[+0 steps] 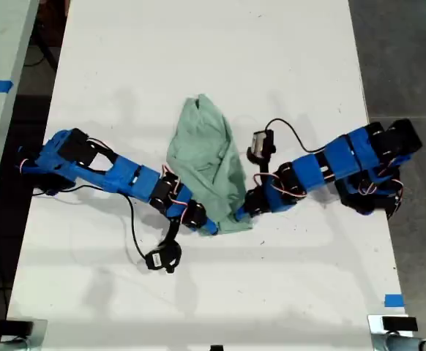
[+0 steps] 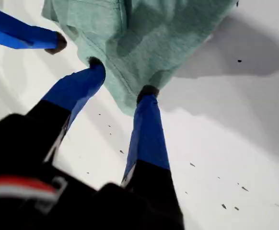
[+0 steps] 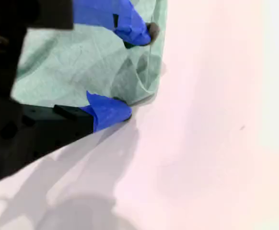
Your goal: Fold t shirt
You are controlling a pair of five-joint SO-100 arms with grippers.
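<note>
The pale mint-green t shirt (image 1: 207,162) lies bunched in a slanted strip at the middle of the white table (image 1: 198,44). Two blue arms meet at its near edge, one arm's gripper (image 1: 207,224) from the exterior view's left, the other arm's gripper (image 1: 247,208) from its right. The wrist views do not settle which arm is which. My first gripper (image 2: 122,79) is shut on the t shirt (image 2: 144,33) at its hem, the cloth raised above its shadow. My second gripper (image 3: 132,72) stands open astride a corner of the t shirt (image 3: 77,62).
A wrist camera (image 1: 163,258) sits on its arm's bracket near the front, and another wrist camera (image 1: 261,142) sits beside the arm at the exterior view's right. The other arm's fingertip (image 2: 58,42) shows beside the cloth. Blue tape (image 1: 393,300) marks the table's edge.
</note>
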